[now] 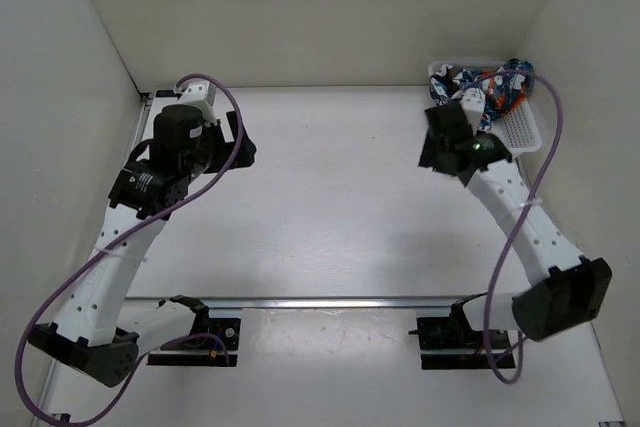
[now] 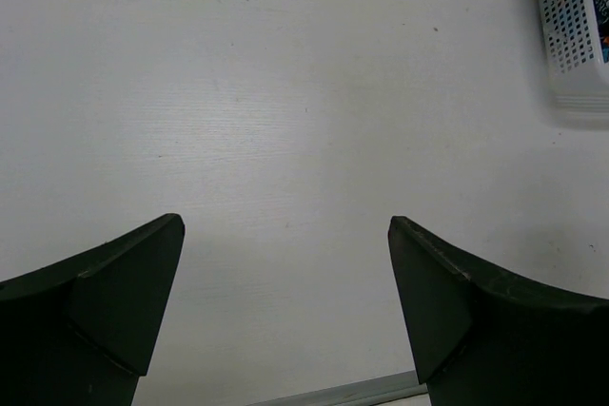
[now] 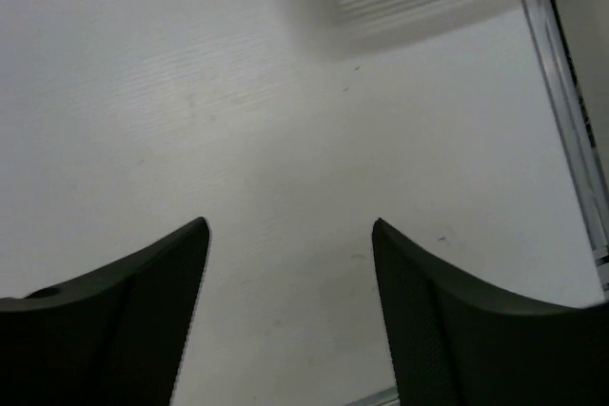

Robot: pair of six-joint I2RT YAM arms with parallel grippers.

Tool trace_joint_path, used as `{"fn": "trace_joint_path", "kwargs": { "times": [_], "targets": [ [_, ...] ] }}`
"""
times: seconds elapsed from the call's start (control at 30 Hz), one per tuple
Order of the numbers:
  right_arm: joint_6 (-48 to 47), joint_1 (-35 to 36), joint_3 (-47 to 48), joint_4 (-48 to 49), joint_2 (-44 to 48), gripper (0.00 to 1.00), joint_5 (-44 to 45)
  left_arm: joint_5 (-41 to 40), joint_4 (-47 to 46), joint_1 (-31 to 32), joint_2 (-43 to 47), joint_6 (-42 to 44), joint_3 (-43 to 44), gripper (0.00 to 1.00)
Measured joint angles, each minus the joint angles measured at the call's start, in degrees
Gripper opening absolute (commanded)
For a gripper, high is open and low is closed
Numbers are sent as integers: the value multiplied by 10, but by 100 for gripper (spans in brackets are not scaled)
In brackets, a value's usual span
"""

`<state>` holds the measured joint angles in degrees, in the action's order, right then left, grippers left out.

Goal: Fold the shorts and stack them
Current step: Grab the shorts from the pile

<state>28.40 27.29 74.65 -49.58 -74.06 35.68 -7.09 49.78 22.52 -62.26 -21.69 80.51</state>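
Since the shorts (image 1: 500, 87) lie bunched in the basket (image 1: 522, 132) at upper right, nothing is folded yet; my left fingers (image 2: 105, 301) and right fingers (image 3: 457, 320) hang spread, empty.

Upper right of the top view: we see the shorts (image 1: 497, 87), multicoloured print, crumpled and unfolded, in the white mesh basket (image 1: 522, 130).

Light falls soft and even from overhead, so the white counter (image 1: 330, 197) looks nearly washed out, with only faint shadows under the arms. In the right wrist view the basket (image 2: 571, 26) at the upper edge smears into blur, and the dark gripper fingers (image 3: 114, 330) along the bottom show little detail.
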Motion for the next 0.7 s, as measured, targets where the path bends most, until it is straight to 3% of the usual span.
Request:
{"fn": "trace_joint_path", "kwargs": {
  "times": [0.07,0.1,0.23,0.27,0.3,0.33,0.4,0.5,0.6,0.7],
  "targets": [
    [-11,-89,42,6,-42,53,-47,5,-1,0,-10,2,0,100],
    [-15,-136,71,10,-70,42,-75,10,-2,0,-19,3,0,100],
    [-22,-258,206,31,-209,41,-142,23,-2,0,-74,7,4,100],
    [-23,-275,248,27,-248,46,-153,24,-1,0,-92,7,6,100],
    [-24,-290,294,29,-291,67,-165,25,0,0,-109,8,9,100],
    [-23,-300,335,30,-334,78,-174,25,2,0,-125,9,12,100],
    [-27,-318,426,20,-421,92,-189,26,6,0,-154,12,22,100],
    [-33,-337,551,6,-545,92,-210,26,11,0,-188,16,46,100],
    [-31,-353,637,0,-644,80,-233,26,12,0,-209,20,67,100],
    [-26,-367,669,0,-705,37,-264,25,12,0,-227,24,81,100]
  ]
}}
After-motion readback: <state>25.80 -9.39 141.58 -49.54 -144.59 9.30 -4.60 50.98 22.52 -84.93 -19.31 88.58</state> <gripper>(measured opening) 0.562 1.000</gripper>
